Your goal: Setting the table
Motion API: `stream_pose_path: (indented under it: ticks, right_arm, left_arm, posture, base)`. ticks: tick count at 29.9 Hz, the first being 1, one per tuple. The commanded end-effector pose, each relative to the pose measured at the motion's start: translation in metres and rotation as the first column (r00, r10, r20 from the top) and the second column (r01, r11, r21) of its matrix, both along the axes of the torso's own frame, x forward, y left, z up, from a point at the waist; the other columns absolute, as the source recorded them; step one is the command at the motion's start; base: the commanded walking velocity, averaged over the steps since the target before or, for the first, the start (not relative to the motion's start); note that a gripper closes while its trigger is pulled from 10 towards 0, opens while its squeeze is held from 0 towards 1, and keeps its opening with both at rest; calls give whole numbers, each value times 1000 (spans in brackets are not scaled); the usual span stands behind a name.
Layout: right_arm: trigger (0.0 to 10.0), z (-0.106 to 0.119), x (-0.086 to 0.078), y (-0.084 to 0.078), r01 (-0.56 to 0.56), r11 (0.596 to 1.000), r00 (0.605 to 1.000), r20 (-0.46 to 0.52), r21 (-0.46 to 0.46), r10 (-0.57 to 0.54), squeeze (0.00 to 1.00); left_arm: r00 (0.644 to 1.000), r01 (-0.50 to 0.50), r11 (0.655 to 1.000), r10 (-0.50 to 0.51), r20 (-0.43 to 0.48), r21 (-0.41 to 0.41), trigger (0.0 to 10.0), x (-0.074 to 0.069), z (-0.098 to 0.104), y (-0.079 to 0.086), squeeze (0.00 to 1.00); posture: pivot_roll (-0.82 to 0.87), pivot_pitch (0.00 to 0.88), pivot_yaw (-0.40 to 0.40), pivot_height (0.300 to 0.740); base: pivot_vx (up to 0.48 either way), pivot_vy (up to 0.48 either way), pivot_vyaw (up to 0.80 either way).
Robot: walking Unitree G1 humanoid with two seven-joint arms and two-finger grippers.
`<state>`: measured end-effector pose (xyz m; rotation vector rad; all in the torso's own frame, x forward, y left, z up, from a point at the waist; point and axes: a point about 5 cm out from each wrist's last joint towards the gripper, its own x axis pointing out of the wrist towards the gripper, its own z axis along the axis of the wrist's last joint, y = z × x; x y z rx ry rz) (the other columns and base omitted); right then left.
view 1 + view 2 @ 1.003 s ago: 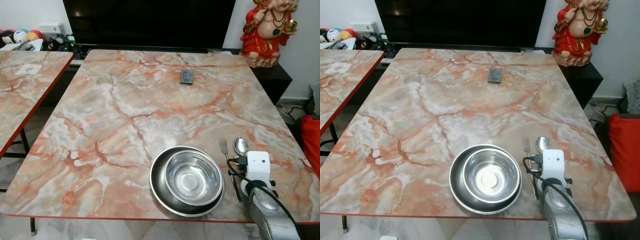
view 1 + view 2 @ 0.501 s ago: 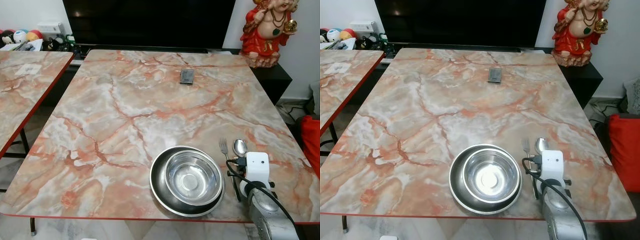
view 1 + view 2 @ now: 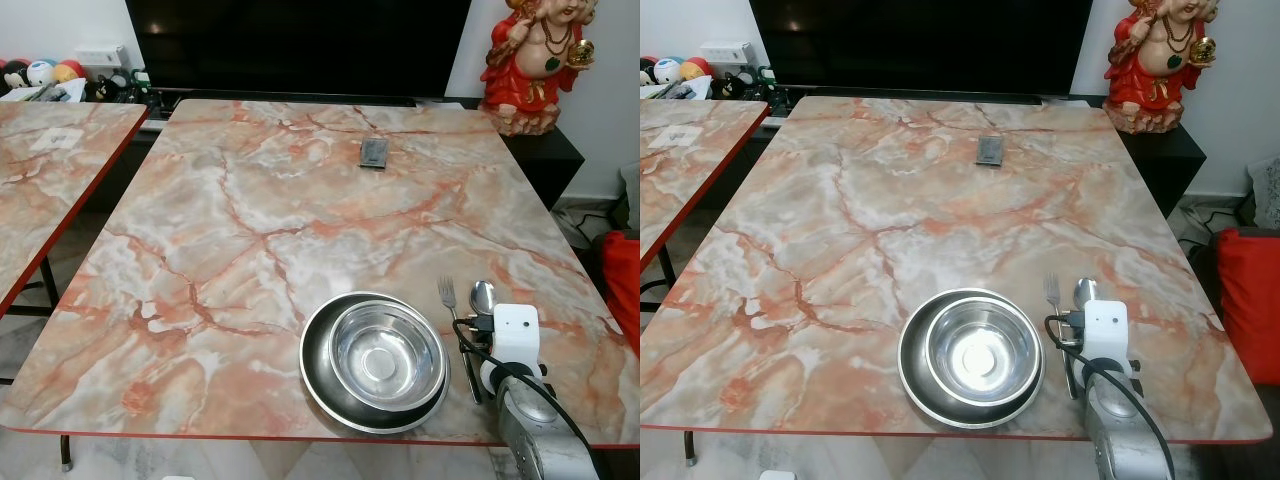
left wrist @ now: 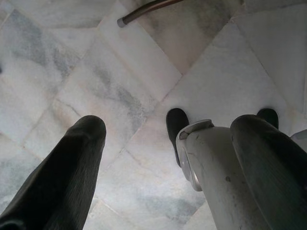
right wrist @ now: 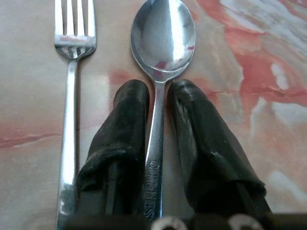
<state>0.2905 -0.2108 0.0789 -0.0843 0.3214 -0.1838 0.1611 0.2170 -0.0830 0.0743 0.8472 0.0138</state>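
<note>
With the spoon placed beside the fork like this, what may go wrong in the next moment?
The right hand has its fingers on both sides of the spoon handle, so pulling back without opening wider may drag the spoon out of line. The fork lies close beside one finger; a sideways move could push it toward the steel bowl on its plate.

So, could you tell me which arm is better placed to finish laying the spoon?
The right: its gripper has its fingers around the spoon handle beside the fork, while the left gripper hangs over the floor.
</note>
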Motion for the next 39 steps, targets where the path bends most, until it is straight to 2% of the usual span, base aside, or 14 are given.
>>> stream_pose_path:
  ticks: [1,4,15,23,27,30,39]
  right_arm:
    - [10000,4,-3,-7,33,999,999,22,-15,-33,0]
    - [10000,17,2,-6,37,999,993,110,11,-38,0]
    - [10000,34,6,-9,65,997,971,226,45,-74,0]
    - [10000,52,8,-9,66,997,928,364,48,-79,0]
    - [10000,56,8,-6,32,999,920,390,18,-36,0]
    - [10000,64,7,-3,-11,1000,897,443,-10,14,0]
    - [10000,64,12,0,-18,1000,888,458,-19,25,0]
  left_arm:
    - [1000,-3,1000,3,-25,-2,10000,-8,-3,0,0]
    - [1000,-1,1000,1,-25,-2,10000,-7,-3,0,0]
    - [1000,-1,1000,1,-21,-5,10000,-6,-3,-2,0]
    - [1000,-1,1000,1,-20,-6,10000,-6,-3,-1,0]
    - [1000,-1,1000,1,-18,-5,10000,-5,-3,-2,0]
    - [1000,-9,1000,9,-12,-5,10000,-5,-2,-1,0]
    - [1000,-19,1000,19,-8,3,10000,0,0,2,0]
  posture:
    - [-15,121,-22,740]
    - [-17,121,-21,740]
    - [-18,117,-23,740]
    - [-23,110,-20,740]
    - [-21,105,-20,740]
    - [-22,86,-15,740]
    - [-27,27,-15,740]
  base:
    - [0,0,0]
    - [0,0,0]
    - [0,0,0]
    - [0,0,0]
    - [0,0,0]
    - [0,0,0]
    - [0,0,0]
